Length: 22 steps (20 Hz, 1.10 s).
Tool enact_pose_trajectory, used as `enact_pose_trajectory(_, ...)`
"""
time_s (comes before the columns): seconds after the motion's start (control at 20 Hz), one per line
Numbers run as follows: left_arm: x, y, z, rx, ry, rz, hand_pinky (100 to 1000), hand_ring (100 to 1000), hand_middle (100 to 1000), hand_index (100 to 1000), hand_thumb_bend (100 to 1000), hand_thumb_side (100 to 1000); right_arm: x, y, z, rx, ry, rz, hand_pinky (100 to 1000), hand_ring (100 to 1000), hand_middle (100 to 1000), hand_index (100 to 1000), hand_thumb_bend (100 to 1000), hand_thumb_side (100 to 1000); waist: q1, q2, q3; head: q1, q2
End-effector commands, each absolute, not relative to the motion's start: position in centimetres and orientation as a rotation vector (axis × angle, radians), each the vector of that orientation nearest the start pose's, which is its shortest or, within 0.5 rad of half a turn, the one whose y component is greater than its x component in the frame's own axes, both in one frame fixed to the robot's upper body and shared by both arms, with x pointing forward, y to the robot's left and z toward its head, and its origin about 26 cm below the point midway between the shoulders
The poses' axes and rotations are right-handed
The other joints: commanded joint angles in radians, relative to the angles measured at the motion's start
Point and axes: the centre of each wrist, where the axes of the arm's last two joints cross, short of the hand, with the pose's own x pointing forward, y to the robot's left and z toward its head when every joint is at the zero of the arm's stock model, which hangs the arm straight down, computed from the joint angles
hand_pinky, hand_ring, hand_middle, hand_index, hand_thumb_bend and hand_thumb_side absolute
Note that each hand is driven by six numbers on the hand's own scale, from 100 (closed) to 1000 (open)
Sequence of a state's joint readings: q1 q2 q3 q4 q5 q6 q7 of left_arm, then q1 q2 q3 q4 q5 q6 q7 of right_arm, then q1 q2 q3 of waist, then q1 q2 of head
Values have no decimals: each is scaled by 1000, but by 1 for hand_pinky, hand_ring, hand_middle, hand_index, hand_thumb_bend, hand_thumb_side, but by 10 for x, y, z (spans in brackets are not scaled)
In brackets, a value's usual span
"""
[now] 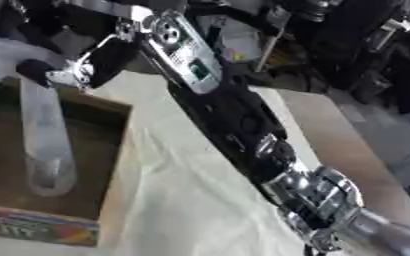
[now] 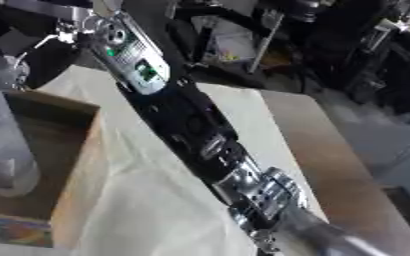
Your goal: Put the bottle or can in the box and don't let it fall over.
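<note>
One clear bottle [image 1: 45, 135] stands about upright inside the box [image 1: 112, 165] at the left, its base near the floor; letting go without a topple is what I judge remains. The right hand [image 1: 86, 67] is at its top, fingers seemingly curled on it. Pale cloth covers the desk [image 1: 191, 200]; dark clutter lies far behind.

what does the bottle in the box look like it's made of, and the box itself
The bottle looks like clear plastic, possibly glass: you see the box's brown inside through it, with pale glare along its side. The box looks like matte brown cardboard, with thin flat walls and a printed colour strip on its near side.
</note>
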<state>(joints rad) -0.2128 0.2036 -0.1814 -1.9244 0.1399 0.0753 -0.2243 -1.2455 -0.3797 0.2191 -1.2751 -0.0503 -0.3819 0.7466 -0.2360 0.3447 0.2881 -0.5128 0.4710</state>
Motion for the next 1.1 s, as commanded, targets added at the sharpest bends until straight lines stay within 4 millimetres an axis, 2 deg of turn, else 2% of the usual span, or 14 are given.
enact_pose_trajectory(0.05,294,205,145,-354,-1987,-532,885,858,797,783,182,829,422,-155,389,-80,2623,-2026,647,564,538,736,145,100,17,-12,-2,-3,-9)
enact_pose_trajectory(0.1,294,205,145,-355,-1987,-533,885,858,798,783,182,829,421,-155,390,-61,2613,-2021,677,602,568,761,166,160,17,-12,-4,-3,-9)
enact_pose_trajectory(0.15,294,205,145,-356,-1986,-534,885,859,798,783,182,830,420,-157,391,-43,2609,-2012,748,710,649,815,211,310,18,-12,-5,-2,-9)
enact_pose_trajectory(0.25,294,205,145,-357,-1985,-537,885,859,798,783,181,828,418,-159,394,-13,2609,-1994,783,762,690,832,231,383,20,-12,-7,-1,-8)
enact_pose_trajectory(0.5,293,205,145,-358,-1988,-541,886,860,798,783,177,827,415,-163,398,27,2610,-1992,803,784,729,853,234,419,29,-11,-10,-2,-7)
enact_pose_trajectory(1.1,293,205,145,-366,-1990,-547,887,861,799,784,170,822,403,-171,411,-69,2695,-1893,798,774,733,850,180,364,50,-13,-17,-12,-3)
